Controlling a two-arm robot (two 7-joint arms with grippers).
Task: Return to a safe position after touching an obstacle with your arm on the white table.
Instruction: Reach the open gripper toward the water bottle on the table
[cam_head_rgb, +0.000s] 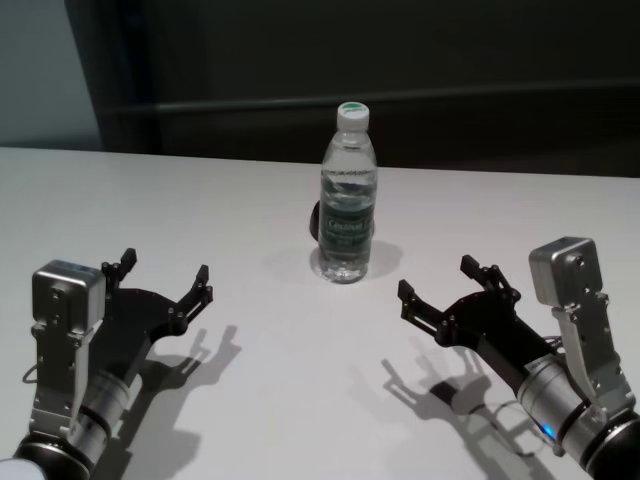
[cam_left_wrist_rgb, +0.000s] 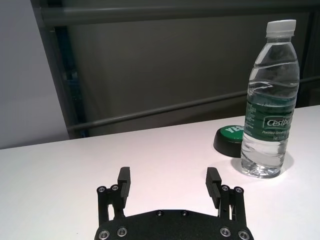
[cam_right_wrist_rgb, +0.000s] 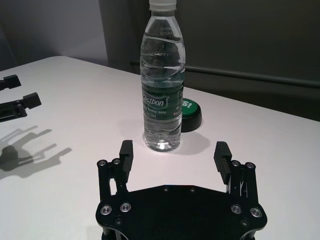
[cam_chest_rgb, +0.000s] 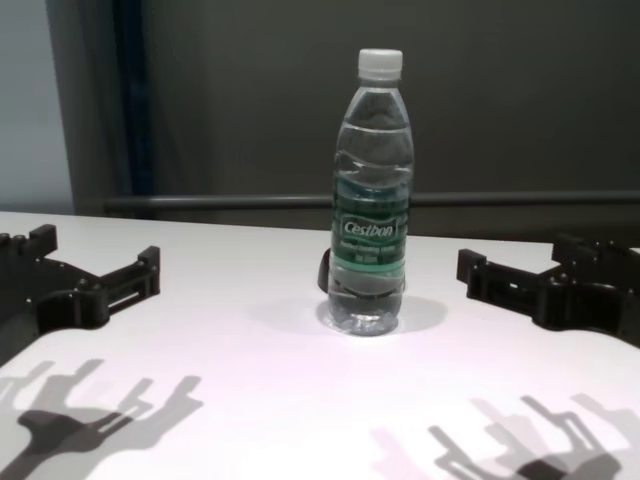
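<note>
The obstacle, a clear water bottle (cam_head_rgb: 348, 200) with a white cap and green Cestbon label, stands upright near the middle of the white table (cam_head_rgb: 280, 390). It also shows in the left wrist view (cam_left_wrist_rgb: 268, 105), the right wrist view (cam_right_wrist_rgb: 162, 85) and the chest view (cam_chest_rgb: 372, 200). My left gripper (cam_head_rgb: 165, 270) is open and empty, hovering over the table to the bottle's near left. My right gripper (cam_head_rgb: 440, 280) is open and empty to the bottle's near right. Neither touches the bottle.
A small round green-and-black puck (cam_right_wrist_rgb: 190, 113) lies on the table just behind the bottle, also seen in the left wrist view (cam_left_wrist_rgb: 229, 140). A dark wall with a horizontal rail runs behind the table's far edge (cam_head_rgb: 500, 172).
</note>
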